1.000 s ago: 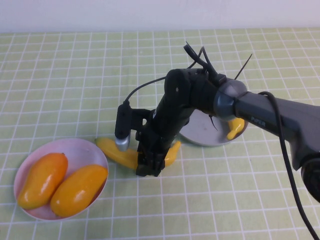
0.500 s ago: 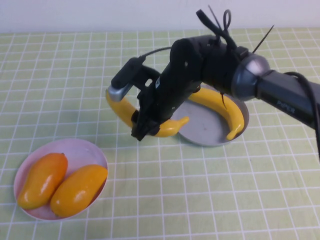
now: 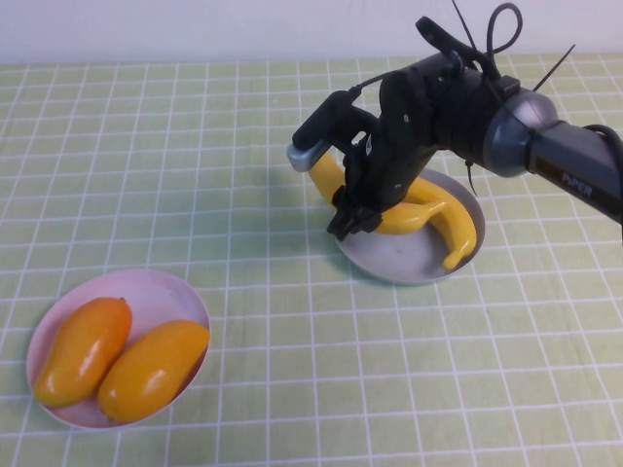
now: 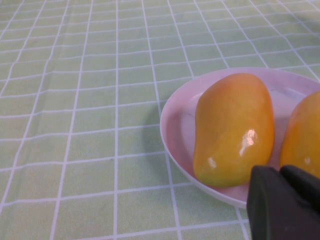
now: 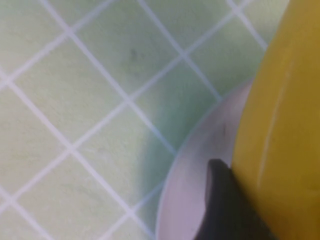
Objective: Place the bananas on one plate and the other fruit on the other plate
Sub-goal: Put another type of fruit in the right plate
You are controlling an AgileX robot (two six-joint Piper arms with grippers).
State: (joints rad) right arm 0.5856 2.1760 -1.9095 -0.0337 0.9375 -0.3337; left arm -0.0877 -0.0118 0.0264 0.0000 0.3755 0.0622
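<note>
My right gripper (image 3: 355,207) is shut on a banana (image 3: 327,177) and holds it over the near-left rim of the grey-blue plate (image 3: 389,261). A second banana (image 3: 463,229) lies curved on that plate. In the right wrist view the held banana (image 5: 280,100) fills one side, with one dark finger (image 5: 220,197) pressed against it above the plate (image 5: 187,190). Two orange-yellow mango-like fruits (image 3: 83,348) (image 3: 154,370) lie side by side on the pale pink plate (image 3: 161,290) at the front left. My left gripper (image 4: 280,172) is shut and empty beside that plate (image 4: 175,130) and its fruit (image 4: 232,127).
The table is covered by a green cloth with a white grid (image 3: 195,146). A white wall runs along the far edge. The right arm's cables (image 3: 477,29) stick up above the grey-blue plate.
My right gripper has lifted the banana off the cloth near the pink plate and carried it up and to the right, to the grey-blue plate. The fruit on the pink plate has not moved.
</note>
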